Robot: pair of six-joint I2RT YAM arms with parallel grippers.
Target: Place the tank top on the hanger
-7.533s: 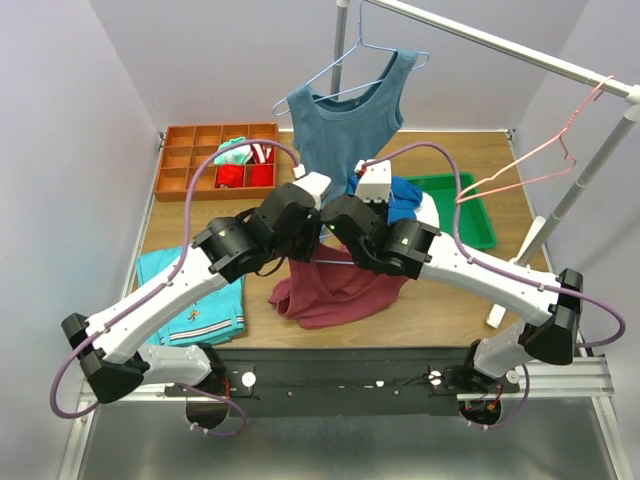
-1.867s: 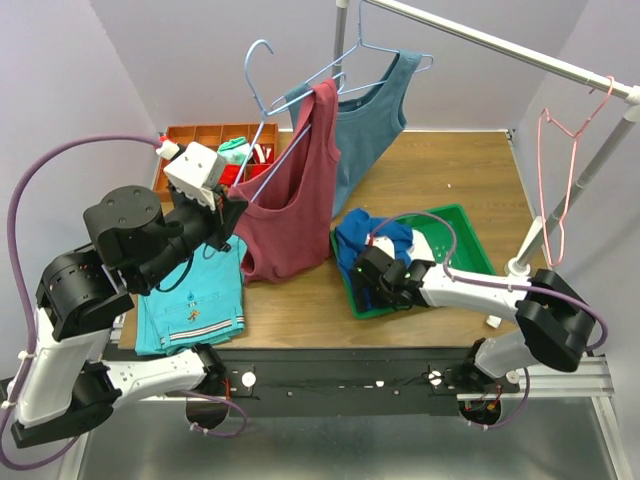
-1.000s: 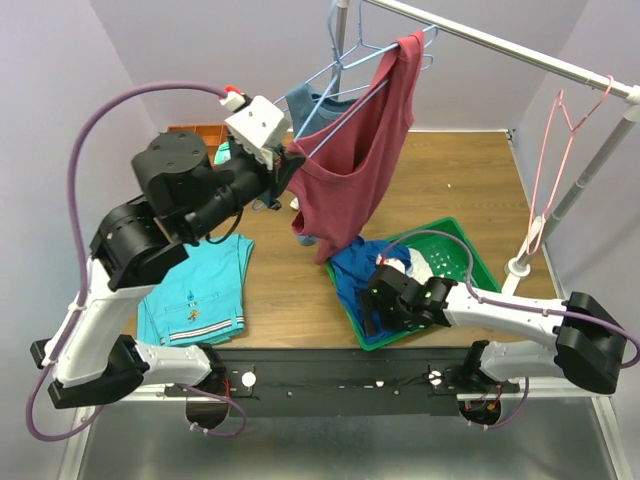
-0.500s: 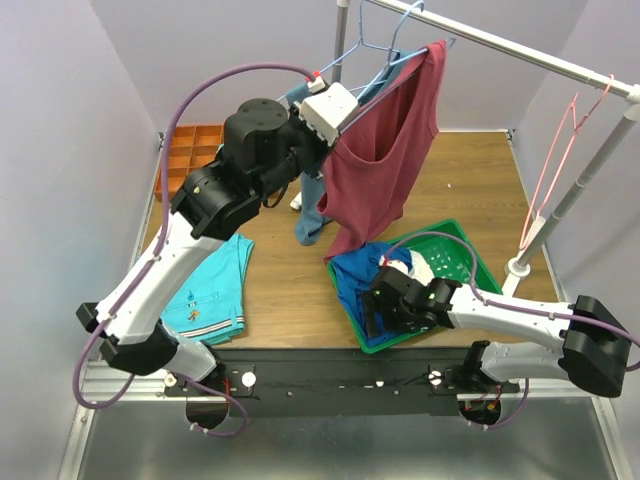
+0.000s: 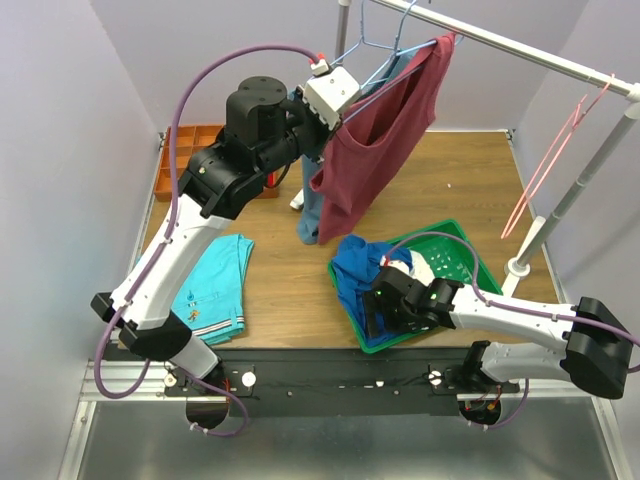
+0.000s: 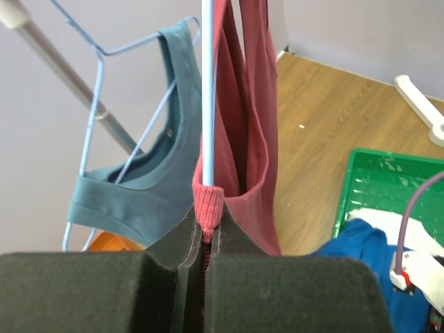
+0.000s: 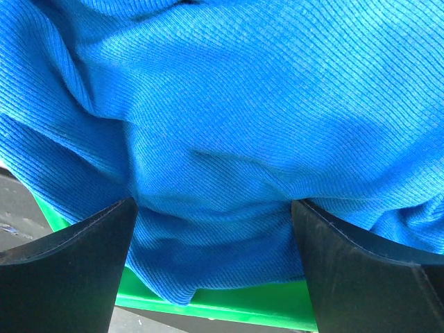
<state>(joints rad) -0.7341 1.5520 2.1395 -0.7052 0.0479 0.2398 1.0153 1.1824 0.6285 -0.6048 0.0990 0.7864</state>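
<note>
The maroon tank top (image 5: 375,150) hangs on the light-blue hanger (image 5: 385,75), held high up near the rail (image 5: 540,60). My left gripper (image 5: 335,100) is shut on the hanger's lower corner, where the wire is wrapped in maroon fabric. In the left wrist view the hanger wire (image 6: 208,104) rises straight out of my left gripper (image 6: 207,232), with the tank top (image 6: 253,139) draped beside it. My right gripper (image 5: 375,312) is low over the green tray (image 5: 470,250). In the right wrist view the right gripper (image 7: 215,267) is open against a bright blue garment (image 7: 229,125).
A slate-blue top (image 5: 312,210) hangs on a twin blue hanger (image 6: 97,90) behind the maroon one. A pink hanger (image 5: 550,165) dangles from the rail at the right. An orange divided tray (image 5: 190,150) and turquoise shorts (image 5: 210,290) lie at the left. The rack's foot (image 5: 520,268) stands at the right.
My left arm has lifted the hanger and tank top up and to the right, closer to the rail. The right arm has moved down to the green tray. The pink hanger has swung.
</note>
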